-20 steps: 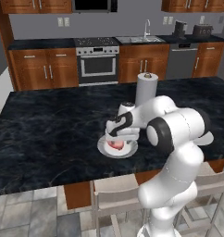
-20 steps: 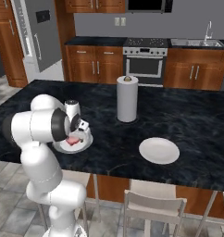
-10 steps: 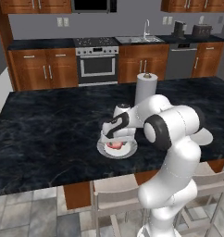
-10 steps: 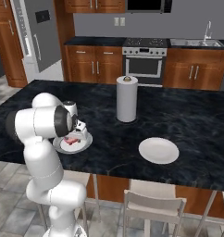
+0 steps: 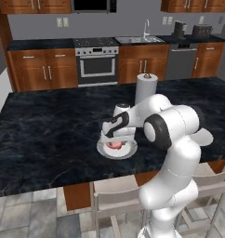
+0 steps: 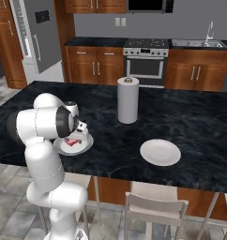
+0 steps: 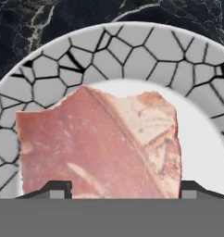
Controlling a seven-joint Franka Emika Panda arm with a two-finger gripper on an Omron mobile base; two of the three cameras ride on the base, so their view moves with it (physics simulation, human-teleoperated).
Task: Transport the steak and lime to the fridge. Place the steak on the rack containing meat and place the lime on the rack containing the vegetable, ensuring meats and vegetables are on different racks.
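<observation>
While the steak (image 7: 100, 143) lies on a plate (image 7: 132, 51) with a grey crackle-patterned rim, the gripper (image 7: 124, 187) sits low over it — one dark fingertip at each side of the meat, not yet closed on the steak. From the left base camera the pink lump (image 5: 115, 144) shows under the hand (image 5: 116, 131), on the plate (image 5: 128, 151) near the front edge of the black marbled island (image 5: 44, 125). A paper towel roll (image 6: 127, 100) stands upright further back, well apart — and a second, plain white plate (image 6: 160, 152) lies to the right.
</observation>
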